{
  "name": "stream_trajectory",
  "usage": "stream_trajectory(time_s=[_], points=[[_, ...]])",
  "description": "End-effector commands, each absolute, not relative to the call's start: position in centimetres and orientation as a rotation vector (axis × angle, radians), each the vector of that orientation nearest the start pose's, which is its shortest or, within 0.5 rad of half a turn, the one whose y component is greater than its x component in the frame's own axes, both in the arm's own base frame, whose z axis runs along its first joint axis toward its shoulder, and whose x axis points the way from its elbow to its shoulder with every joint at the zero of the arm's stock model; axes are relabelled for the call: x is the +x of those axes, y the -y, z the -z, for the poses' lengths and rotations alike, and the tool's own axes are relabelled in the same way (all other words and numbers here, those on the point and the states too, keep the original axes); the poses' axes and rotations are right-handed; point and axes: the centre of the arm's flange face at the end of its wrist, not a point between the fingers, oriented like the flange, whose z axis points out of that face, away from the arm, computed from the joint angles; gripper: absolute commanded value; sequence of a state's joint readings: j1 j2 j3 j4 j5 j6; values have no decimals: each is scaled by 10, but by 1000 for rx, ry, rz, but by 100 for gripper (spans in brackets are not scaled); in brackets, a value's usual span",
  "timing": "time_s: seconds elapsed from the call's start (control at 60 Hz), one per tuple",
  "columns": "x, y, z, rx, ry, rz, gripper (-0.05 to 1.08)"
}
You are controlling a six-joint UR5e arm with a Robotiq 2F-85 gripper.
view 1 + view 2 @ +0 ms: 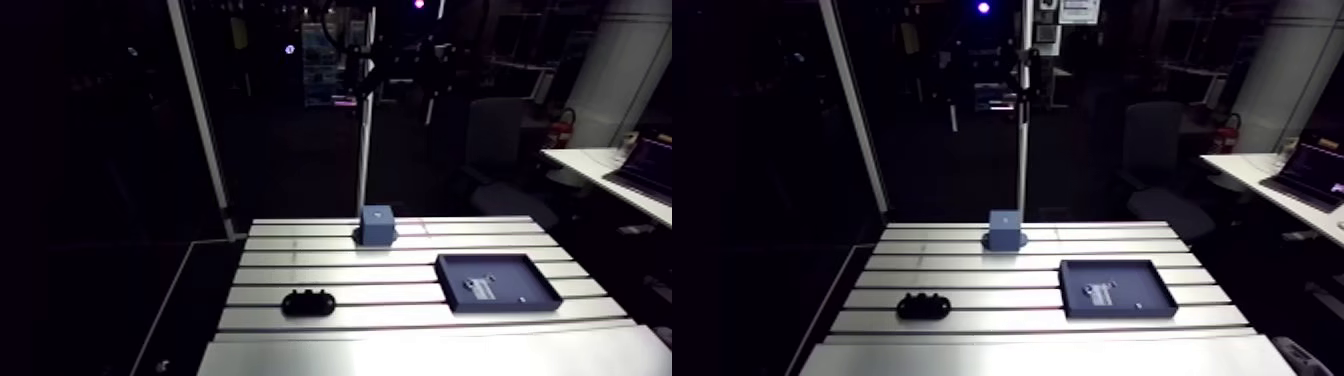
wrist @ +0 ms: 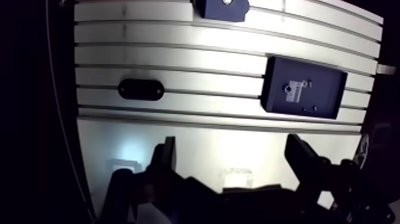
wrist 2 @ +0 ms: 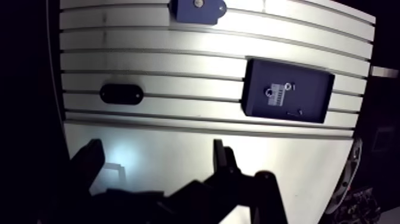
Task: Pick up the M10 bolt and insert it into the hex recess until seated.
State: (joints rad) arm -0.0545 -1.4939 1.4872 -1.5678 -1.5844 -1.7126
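A small blue block (image 1: 378, 224) with a round mark on top stands near the table's far edge. Closer in sits a dark shallow tray (image 1: 540, 290) holding a pale ridged piece (image 2: 290, 93) and a few tiny parts; I cannot tell which of them is the bolt. In the wrist view my gripper (image 2: 231, 146) hangs open over the bare front strip of the table, well short of the tray. Its two dark fingers (image 2: 166, 156) stand wide apart with nothing between them. The gripper does not show in the arm view.
A black oval part (image 1: 308, 302) lies on the table to the left of the tray. The slotted aluminium table (image 1: 330, 270) ends in dark drop-offs on both sides. An upright post (image 1: 366, 130) rises behind the blue block.
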Motion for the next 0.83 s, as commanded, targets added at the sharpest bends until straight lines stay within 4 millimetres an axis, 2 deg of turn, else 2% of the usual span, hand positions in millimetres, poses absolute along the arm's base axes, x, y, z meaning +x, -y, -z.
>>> stream_trajectory(time_s=[0.017,0.833], points=[[-523,104,-501,-134,-3142,-19,0],[-526,105,-496,-136,-3129,-12,0]])
